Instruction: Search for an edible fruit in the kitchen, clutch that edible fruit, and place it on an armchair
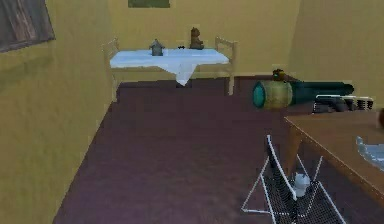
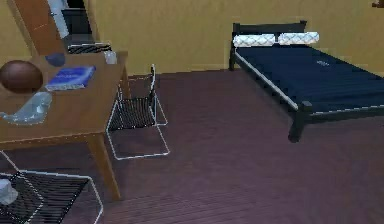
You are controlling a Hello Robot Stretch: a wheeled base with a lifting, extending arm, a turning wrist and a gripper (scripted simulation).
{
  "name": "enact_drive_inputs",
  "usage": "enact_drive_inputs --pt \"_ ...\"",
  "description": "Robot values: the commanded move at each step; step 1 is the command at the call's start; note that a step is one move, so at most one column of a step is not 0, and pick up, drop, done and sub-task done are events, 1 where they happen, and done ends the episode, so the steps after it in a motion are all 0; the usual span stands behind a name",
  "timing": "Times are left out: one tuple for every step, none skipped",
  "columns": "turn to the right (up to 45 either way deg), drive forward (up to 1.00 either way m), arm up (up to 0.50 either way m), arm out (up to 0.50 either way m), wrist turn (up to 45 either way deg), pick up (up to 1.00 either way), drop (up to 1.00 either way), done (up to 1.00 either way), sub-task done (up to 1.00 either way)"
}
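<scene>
A wooden table (image 2: 72, 116) bearing a blue book (image 2: 70, 78) stands beside a wire chair (image 2: 135, 108), a dark-blue bed (image 2: 320, 85) well apart; the gripper's finger state cannot be told.

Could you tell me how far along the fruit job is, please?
Nothing looks done yet. The search is in hand: the views show a white-covered bed, a wooden desk and a dark bed. Left: reach the kitchen, grasp fruit, place it on an armchair.
</scene>
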Motion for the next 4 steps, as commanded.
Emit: enact_drive_inputs --pt "-27.0 0.00 0.00 0.00 0.0 0.00 0.00 0.00 0.00" --pt "0.0 0.45 0.00 0.00 0.0 0.00 0.00 0.00 0.00" --pt "30.0 0.00 0.00 0.00 0.0 0.00 0.00 0.00 0.00" --pt "0.0 0.25 0.00 0.00 0.0 0.00 0.00 0.00 0.00"
